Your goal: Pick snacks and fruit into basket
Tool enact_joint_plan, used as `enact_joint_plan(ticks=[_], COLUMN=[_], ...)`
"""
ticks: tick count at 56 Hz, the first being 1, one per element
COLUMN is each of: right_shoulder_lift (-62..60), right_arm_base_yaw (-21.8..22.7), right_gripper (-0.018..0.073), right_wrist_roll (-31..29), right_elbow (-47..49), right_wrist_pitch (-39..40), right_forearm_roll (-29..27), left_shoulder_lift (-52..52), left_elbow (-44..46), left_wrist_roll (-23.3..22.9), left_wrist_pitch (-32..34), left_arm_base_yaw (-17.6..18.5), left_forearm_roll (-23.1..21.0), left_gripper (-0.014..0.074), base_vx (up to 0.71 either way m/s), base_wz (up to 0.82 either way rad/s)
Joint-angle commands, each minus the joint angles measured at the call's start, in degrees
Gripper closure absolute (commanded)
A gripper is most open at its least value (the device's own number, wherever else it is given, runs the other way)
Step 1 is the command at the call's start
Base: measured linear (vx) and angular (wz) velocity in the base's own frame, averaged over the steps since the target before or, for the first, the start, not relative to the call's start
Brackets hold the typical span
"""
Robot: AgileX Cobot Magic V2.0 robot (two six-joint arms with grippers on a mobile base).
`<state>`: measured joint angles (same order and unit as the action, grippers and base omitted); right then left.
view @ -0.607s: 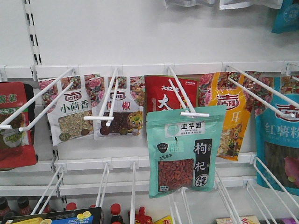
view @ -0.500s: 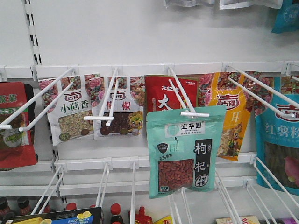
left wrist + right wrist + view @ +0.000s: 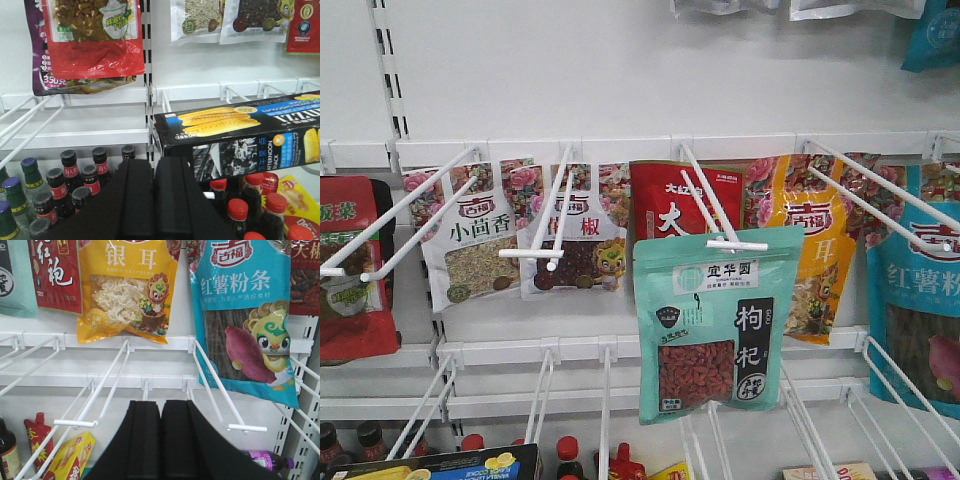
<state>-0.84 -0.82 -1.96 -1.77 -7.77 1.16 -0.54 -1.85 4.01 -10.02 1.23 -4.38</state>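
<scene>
Front on, the teal pouch (image 3: 718, 325) hangs at the tip of its peg hook (image 3: 737, 244), forward of the other packs and an easy reach. Left wrist: the left gripper (image 3: 154, 167), jaws pressed together on nothing, sits below the tilted black box (image 3: 240, 127). Right wrist: the right gripper (image 3: 161, 407), jaws also closed and holding nothing, faces wire hooks (image 3: 210, 385), with the pouch at the left edge.

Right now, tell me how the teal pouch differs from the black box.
The teal pouch hangs upright from a peg hook; the black box lies lengthwise on a lower row. The pouch shows red berries through a window; the box carries printed yellow biscuits. Both are on the white rack.
</scene>
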Motion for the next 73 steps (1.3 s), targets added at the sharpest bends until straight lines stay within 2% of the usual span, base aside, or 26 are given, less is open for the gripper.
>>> enact_joint_plan(ticks=[1, 37, 45, 52, 57, 64, 70, 73], right_shoulder_lift=[-0.3, -0.3, -0.3, -0.3, -0.3, -0.1, 1.1, 2.5], right_arm_base_yaw=[0.3, 0.3, 0.3, 0.3, 0.3, 0.3, 0.3, 0.3], right_gripper=[0.0566, 0.0566, 0.0566, 0.0566, 0.0566, 0.0566, 0.0566, 0.0566], right_wrist_roll=[-0.5, -0.4, -0.5, -0.4, -0.4, -0.4, -0.4, -0.4], right_elbow=[-1.1, -1.1, -1.1, -1.1, -0.8, 3.7, 10.8, 15.4], right_wrist_pitch=[4.9, 5.2, 5.3, 9.9, 14.9, 14.6, 11.2, 8.9], right_forearm_roll=[0.3, 0.3, 0.4, 0.3, 0.3, 0.3, 0.3, 0.3], left_shoulder_lift=[-0.9, -0.9, -0.9, -0.9, -0.9, -0.9, -0.7, 0.2], left_elbow=[1.5, 1.5, 1.4, 1.4, 1.5, 3.7, 9.1, 13.2], left_wrist_roll=[-0.4, -0.5, -4.9, -6.2, -6.3, -6.1, -5.8, -5.8], left_wrist_pitch=[4.9, 5.4, 6.5, 9.2, 14.1, 18.9, 16.9, 13.2], left_arm_base_yaw=[-0.1, -0.1, -0.1, -0.1, -0.1, -0.1, -0.1, -0.1], left_forearm_roll=[-0.4, -0.7, -4.4, -5.0, -5.0, -5.0, -4.3, -3.0], left_gripper=[0.0598, 0.0598, 0.0598, 0.0598, 0.0598, 0.0598, 0.0596, 0.0594], base_vx=[0.0, 0.0, 0.0, 0.0, 0.0, 0.0, 0.0, 0.0], base_wz=[0.0, 0.0, 0.0, 0.0, 0.0, 0.0, 0.0, 0.0])
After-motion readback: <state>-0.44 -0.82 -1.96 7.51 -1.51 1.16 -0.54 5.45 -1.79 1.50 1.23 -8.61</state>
